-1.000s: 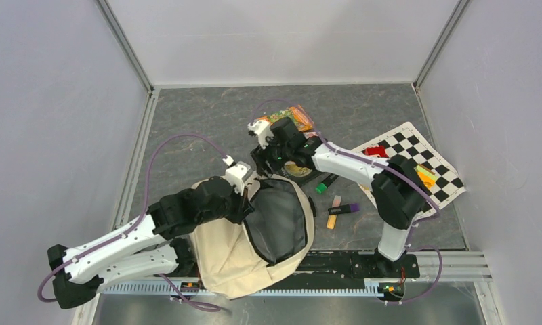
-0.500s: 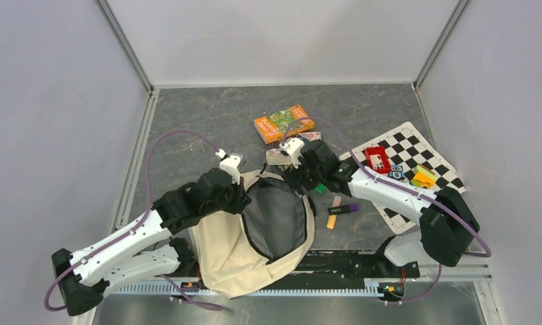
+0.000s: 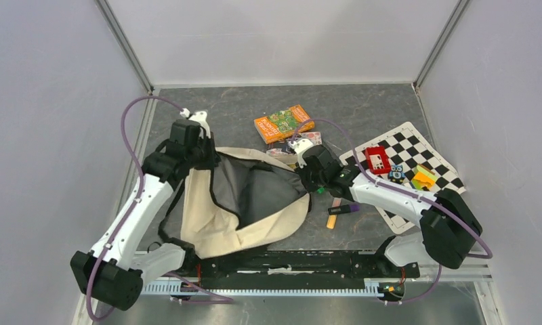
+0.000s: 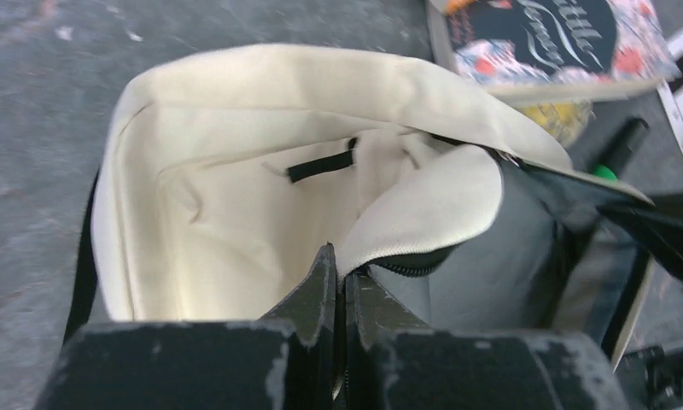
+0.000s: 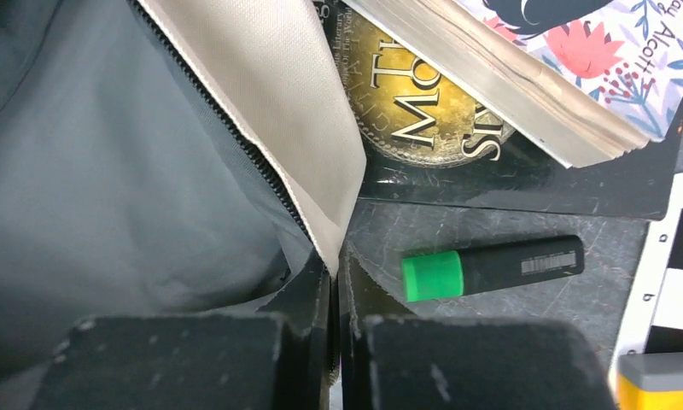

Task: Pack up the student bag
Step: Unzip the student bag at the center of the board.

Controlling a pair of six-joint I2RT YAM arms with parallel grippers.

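Left end effector (image 4: 338,263), right end effector (image 5: 334,260), seemingly tight on student bag (image 3: 207,213) rim, mouth wider now.

One student bag (image 3: 207,223), three books (image 3: 284,122), three markers (image 3: 343,209), one checkered mat (image 3: 407,139), two robot arms (image 3: 136,210)

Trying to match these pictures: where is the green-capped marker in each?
Top external: green-capped marker right of centre, at the student bag's right corner.
Left wrist: marker, upper right.
Right wrist: marker, lower centre-right.
Shared landmark: the bag's cream rim, beside the marker in all three.
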